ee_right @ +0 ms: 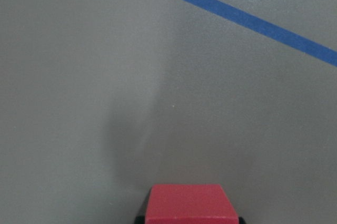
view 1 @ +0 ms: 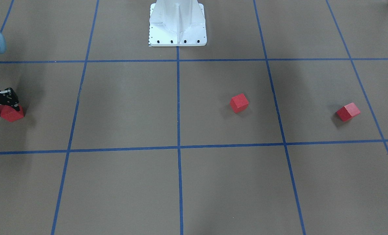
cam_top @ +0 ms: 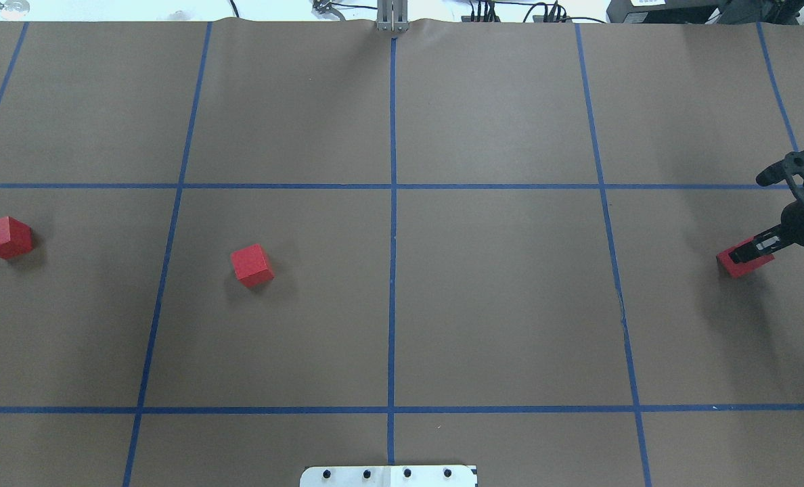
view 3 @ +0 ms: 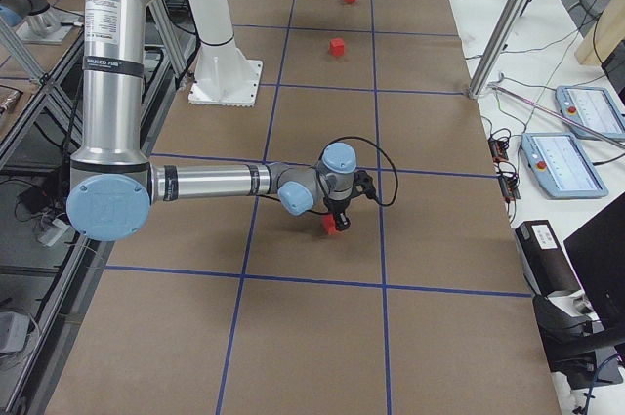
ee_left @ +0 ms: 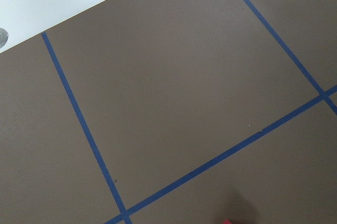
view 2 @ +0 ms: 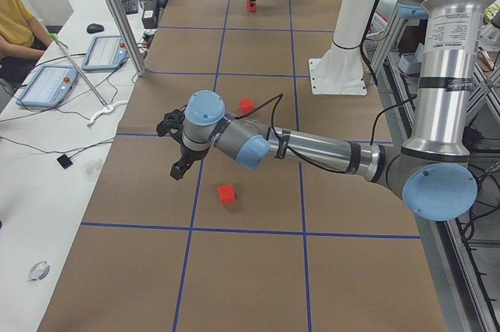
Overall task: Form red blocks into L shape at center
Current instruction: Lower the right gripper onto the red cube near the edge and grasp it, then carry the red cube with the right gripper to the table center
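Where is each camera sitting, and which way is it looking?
Front-facing: across the table, facing the robot's white base; right pincer at its left edge.
Overhead: behind the robot, looking forward and down; right pincer at right edge.
Exterior left: table's left end; left arm near.
Exterior right: opposite end; right arm near.
Left wrist: down at blue tape lines; no pincer shows.
Right wrist: down at the red block in the right pincer.
Shared: overhead and right wrist both show that block.
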